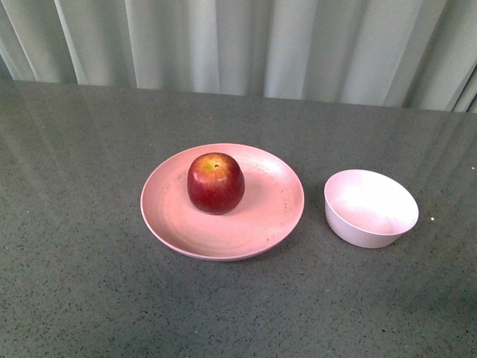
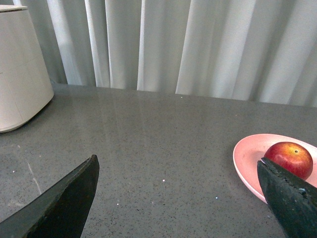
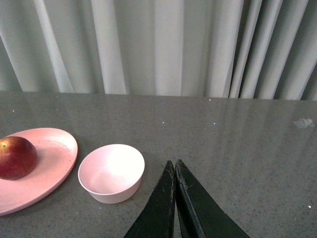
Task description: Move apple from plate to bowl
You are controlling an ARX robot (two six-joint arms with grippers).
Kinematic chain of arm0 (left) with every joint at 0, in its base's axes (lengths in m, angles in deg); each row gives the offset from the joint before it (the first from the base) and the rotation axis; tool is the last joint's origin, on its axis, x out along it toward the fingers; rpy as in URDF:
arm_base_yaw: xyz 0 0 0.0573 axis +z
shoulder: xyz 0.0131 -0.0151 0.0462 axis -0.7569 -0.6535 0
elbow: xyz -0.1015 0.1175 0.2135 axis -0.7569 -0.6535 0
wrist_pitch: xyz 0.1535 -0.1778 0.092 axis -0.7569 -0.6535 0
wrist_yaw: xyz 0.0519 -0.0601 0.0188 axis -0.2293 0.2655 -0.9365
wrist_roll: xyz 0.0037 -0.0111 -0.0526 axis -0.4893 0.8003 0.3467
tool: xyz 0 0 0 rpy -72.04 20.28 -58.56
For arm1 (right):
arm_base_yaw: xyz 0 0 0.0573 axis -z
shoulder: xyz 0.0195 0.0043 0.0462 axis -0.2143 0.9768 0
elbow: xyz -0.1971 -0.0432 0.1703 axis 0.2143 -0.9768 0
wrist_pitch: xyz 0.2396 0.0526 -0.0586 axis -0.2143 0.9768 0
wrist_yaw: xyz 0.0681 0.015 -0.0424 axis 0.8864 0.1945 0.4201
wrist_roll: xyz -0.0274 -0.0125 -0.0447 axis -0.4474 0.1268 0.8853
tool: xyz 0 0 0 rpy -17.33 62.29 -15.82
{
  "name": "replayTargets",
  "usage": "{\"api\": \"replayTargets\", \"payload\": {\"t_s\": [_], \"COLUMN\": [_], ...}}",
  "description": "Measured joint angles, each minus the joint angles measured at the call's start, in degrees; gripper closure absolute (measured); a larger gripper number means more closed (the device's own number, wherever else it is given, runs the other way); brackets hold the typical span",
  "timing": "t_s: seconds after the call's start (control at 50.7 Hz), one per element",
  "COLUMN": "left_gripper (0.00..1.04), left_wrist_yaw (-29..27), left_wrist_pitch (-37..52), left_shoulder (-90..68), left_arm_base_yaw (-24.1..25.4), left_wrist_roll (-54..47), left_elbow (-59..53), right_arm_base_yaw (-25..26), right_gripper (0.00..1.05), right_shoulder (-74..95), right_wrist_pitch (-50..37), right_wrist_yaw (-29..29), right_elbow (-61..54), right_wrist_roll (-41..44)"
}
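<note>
Grey worktop [image 1: 74, 283] bears plate [image 1: 253, 224] and bowl [image 1: 370, 209]; the apple [image 1: 215, 183] sits upright on the plate, dimple up. Left tool [image 2: 177, 161] gapes wide, right tool [image 3: 174, 163] closed.

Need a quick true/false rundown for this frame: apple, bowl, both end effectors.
1. The apple sits on the plate. True.
2. The bowl already holds something. False: it is empty.
3. The left end effector is open. True.
4. The right end effector is open. False: its fingers are closed together, holding nothing.
5. In the front view the bowl stands right of the plate, not touching it. True.
</note>
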Motion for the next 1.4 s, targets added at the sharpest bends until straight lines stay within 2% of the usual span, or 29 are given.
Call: {"api": "replayTargets", "payload": {"t_s": [0.079,0.335,0.454,0.532,0.592,0.651,0.73,0.868,0.947,1.085,1.4], "left_gripper": [0.09,0.09,0.09,0.09,0.09,0.09,0.09,0.09,0.09,0.09,0.09], "left_wrist_yaw": [-0.02,-0.02,0.07,16.90,22.88,23.41,20.04,17.27,16.00,14.25,12.59], "left_wrist_pitch": [0.00,0.00,-0.02,-7.93,-5.16,0.33,11.89,21.38,26.12,28.65,28.41], "left_shoulder": [0.00,0.00,0.00,-8.96,-17.79,-25.92,-41.72,-57.29,-68.50,-85.50,-103.62], "left_arm_base_yaw": [0.00,0.00,0.00,3.13,1.55,-1.01,-5.46,-9.35,-11.91,-14.93,-18.64], "left_wrist_roll": [0.00,0.00,0.02,6.49,10.34,12.85,15.37,15.91,15.74,14.32,12.46], "left_elbow": [0.00,0.00,0.00,4.48,6.75,8.52,12.26,16.87,20.98,30.03,46.53], "right_arm_base_yaw": [-0.07,-0.07,-0.07,-0.07,-0.09,-0.09,-0.09,-0.09,-0.09,-0.09,-0.09], "right_gripper": [1.03,1.03,0.77,0.61,0.52,0.44,0.26,0.08,0.09,0.09,0.09], "right_shoulder": [-7.28,-9.14,-9.14,-9.14,-9.18,-9.18,-9.20,-9.20,-9.20,-9.20,-9.20], "right_wrist_pitch": [8.72,9.40,9.42,9.42,9.42,9.42,9.42,9.42,9.42,9.42,9.42], "right_wrist_yaw": [-0.02,-0.02,-0.02,0.02,0.02,0.07,-0.02,-0.02,-0.02,-0.02,-0.02], "right_elbow": [0.00,0.00,0.00,0.00,0.00,0.00,0.00,0.00,0.00,0.00,0.00], "right_wrist_roll": [0.02,0.04,0.04,0.04,0.04,0.04,0.04,0.02,0.04,0.04,0.02]}}
